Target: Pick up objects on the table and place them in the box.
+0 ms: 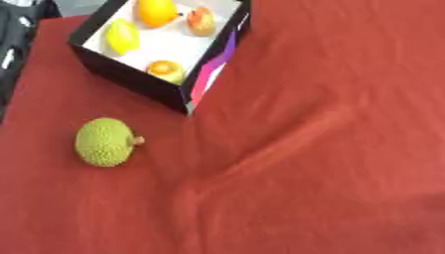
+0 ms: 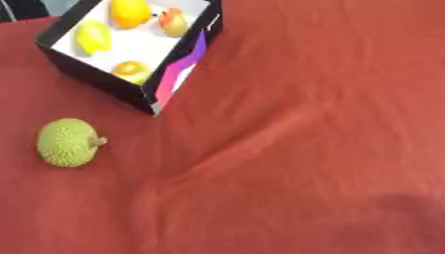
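1. A red cloth (image 1: 330,124) covered the worktop across almost the whole frame, with soft folds running diagonally from the centre towards the lower left.
2. A black box (image 1: 130,77) with a white inside sat in the upper left of the frame, turned at an angle so that one corner pointed down towards the centre.
3. A strip of pink and purple colouring (image 1: 213,69) ran along the box's right wall near that corner.
4. Four fruits lay inside the box: an orange-yellow fruit (image 1: 156,12) at the top, a reddish-orange fruit (image 1: 201,21) just to its right, a yellow-green fruit (image 1: 121,37) at the left, and a small yellow and orange fruit (image 1: 165,69) nearest the lower corner.
5. A round, bumpy green fruit (image 1: 104,142) with a short brownish stem on its right side lay on the cloth at the left of the frame, below the box and apart from it.
6. Nothing stood between that green fruit and the box.
7. A dark object (image 1: 16,30) showed at the upper left edge, over the cloth's left edge; what it was could not be told.
8. Neither hand appeared in either view, so whether they were open or closed could not be told.
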